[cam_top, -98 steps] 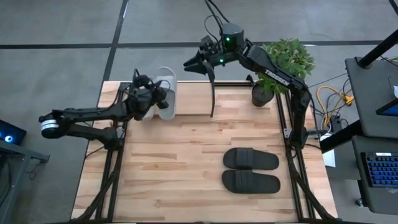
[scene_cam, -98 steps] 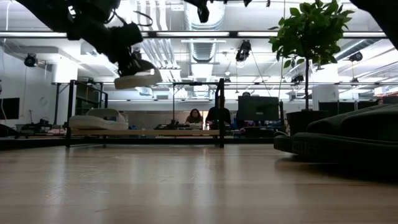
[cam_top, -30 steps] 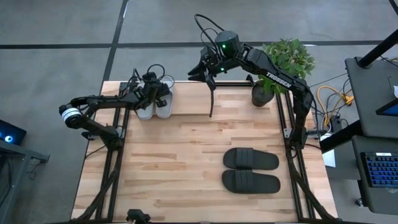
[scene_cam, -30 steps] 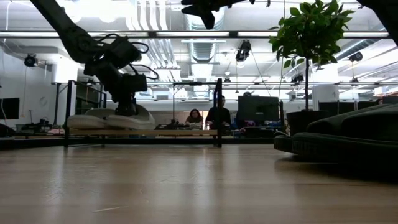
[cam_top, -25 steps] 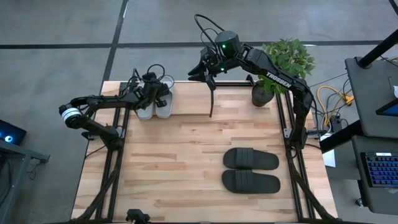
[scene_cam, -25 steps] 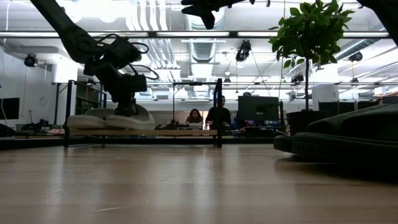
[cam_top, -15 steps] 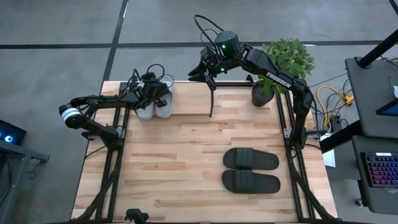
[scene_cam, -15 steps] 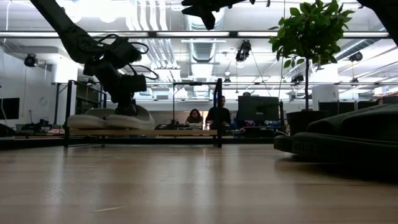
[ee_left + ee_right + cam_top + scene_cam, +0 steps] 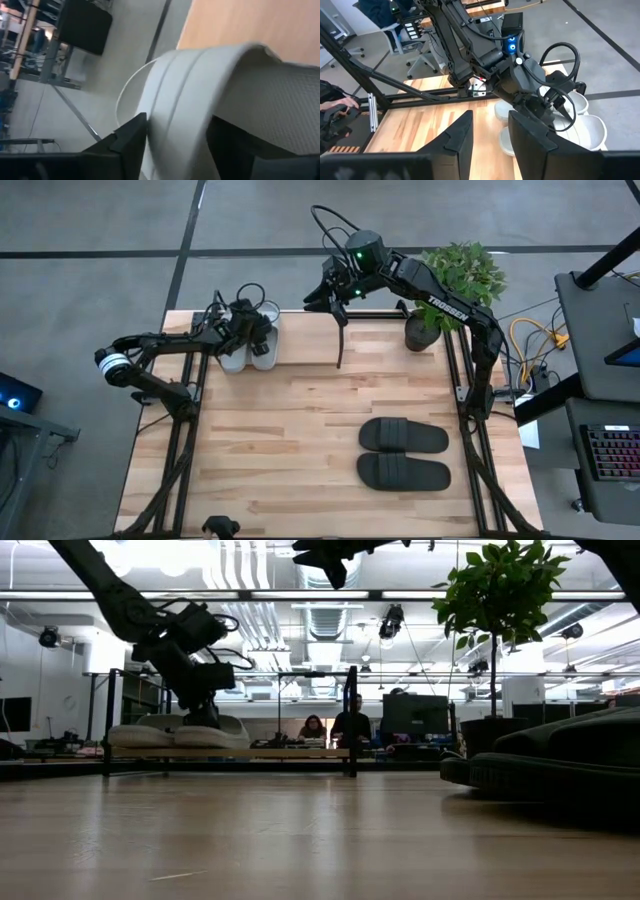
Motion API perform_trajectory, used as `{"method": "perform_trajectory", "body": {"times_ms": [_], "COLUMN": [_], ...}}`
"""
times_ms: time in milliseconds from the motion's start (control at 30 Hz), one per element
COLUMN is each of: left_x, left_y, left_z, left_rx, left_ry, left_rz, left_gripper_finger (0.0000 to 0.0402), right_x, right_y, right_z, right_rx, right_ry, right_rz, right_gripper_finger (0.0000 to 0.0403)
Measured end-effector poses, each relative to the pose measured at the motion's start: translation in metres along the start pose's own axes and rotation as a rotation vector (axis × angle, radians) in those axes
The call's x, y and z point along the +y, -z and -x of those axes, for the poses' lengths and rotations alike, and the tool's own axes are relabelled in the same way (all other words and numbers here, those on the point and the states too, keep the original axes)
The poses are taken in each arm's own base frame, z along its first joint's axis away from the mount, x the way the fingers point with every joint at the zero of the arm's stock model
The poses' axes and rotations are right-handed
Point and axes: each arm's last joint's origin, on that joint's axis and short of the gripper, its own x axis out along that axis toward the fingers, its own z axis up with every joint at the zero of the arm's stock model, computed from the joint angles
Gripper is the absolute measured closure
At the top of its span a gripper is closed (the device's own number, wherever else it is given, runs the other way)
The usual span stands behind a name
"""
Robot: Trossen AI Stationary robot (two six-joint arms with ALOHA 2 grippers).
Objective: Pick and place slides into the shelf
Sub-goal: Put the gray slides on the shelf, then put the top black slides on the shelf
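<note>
The left gripper (image 9: 243,330) sits over the white slides (image 9: 251,350) on the shelf (image 9: 230,752) at the surface's far left corner, fingers apart around one strap. Lifting off-line could snag the strap and drag the slide off. The right gripper (image 9: 322,290), fingers partly apart, waits above the far edge.

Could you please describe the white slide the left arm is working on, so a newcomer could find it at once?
Look to the table's far left corner, where the shelf stands. Two light grey-white slides lie there side by side. It is the slide farther from the table's left edge, with the left gripper at its strap; its twin lies free beside it.
</note>
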Motion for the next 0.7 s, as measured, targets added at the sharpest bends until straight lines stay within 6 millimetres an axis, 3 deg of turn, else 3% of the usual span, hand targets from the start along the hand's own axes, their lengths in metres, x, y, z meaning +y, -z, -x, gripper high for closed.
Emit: {"method": "perform_trajectory", "body": {"times_ms": [400,700], "left_x": [0.005,0.016], "left_y": [-0.004,-0.007], "left_z": [0.012,0.027], "left_rx": [-0.056,-0.1], "left_ry": [0.095,0.06], "left_rz": [0.04,0.058], "left_gripper_finger": [0.0202,0.0202], "right_x": [-0.002,-0.003], "right_y": [0.005,0.007], "right_z": [-0.003,-0.005], "right_rx": [0.017,0.022], "right_ry": [-0.001,-0.001], "right_rz": [0.002,0.006], "right_gripper_finger": [0.0296,0.0303]}}
